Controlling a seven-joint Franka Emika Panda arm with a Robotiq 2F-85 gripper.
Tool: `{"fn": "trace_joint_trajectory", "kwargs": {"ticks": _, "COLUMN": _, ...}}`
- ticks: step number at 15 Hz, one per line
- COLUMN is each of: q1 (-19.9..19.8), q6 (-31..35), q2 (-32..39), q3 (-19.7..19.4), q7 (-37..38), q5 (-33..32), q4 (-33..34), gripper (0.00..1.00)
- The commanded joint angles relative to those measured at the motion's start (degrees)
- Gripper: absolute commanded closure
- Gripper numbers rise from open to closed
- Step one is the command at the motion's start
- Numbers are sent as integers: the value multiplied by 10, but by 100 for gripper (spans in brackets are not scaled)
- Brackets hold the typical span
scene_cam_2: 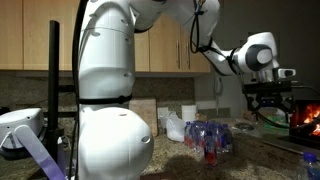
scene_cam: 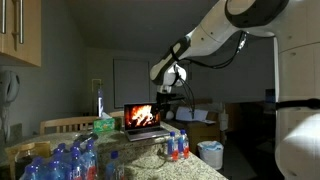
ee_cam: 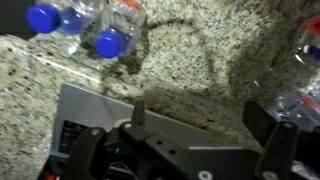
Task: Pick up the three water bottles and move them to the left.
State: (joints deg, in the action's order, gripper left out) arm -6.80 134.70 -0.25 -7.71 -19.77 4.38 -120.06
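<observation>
Hovering with jaws apart and nothing between them, the gripper [scene_cam_2: 268, 100] sits well above the granite counter [ee_cam: 200, 60]. Two water bottles [scene_cam: 177, 146] stand together below it and off to one side. We judge the approach to be the step in hand: we centre over one cap, descend vertically, and straddle a single bottle, keeping clear of the blue-capped bottles [ee_cam: 108, 43] farther off.

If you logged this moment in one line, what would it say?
gripper: open, empty | location: over granite counter | red-label bottles: standing, not yet picked
</observation>
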Motion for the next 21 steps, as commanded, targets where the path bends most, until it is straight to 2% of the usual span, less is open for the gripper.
{"fn": "trace_joint_trajectory", "kwargs": {"ticks": 1, "q1": -28, "q6": -2, "q2": 19, "q3": -26, "q7": 5, "q5": 28, "q4": 6, "gripper": 0}}
{"fn": "trace_joint_trajectory", "kwargs": {"ticks": 5, "q1": -39, "q6": -19, "q2": 69, "q3": -32, "q7": 14, "q5": 29, "q4": 40, "gripper": 0}}
{"fn": "trace_joint_trajectory", "kwargs": {"ticks": 10, "q1": -47, "q6": -40, "q2": 141, "q3": -28, "q7": 99, "q5": 38, "q4": 92, "gripper": 0}}
{"fn": "trace_joint_trajectory", "kwargs": {"ticks": 16, "q1": -46, "q6": -111, "q2": 161, "q3": -34, "q7": 212, "q5": 32, "q4": 126, "gripper": 0}}
{"fn": "trace_joint_trajectory", "kwargs": {"ticks": 21, "q1": -50, "q6": -130, "q2": 168, "q3": -34, "q7": 248, "q5": 35, "q4": 136, "gripper": 0}}
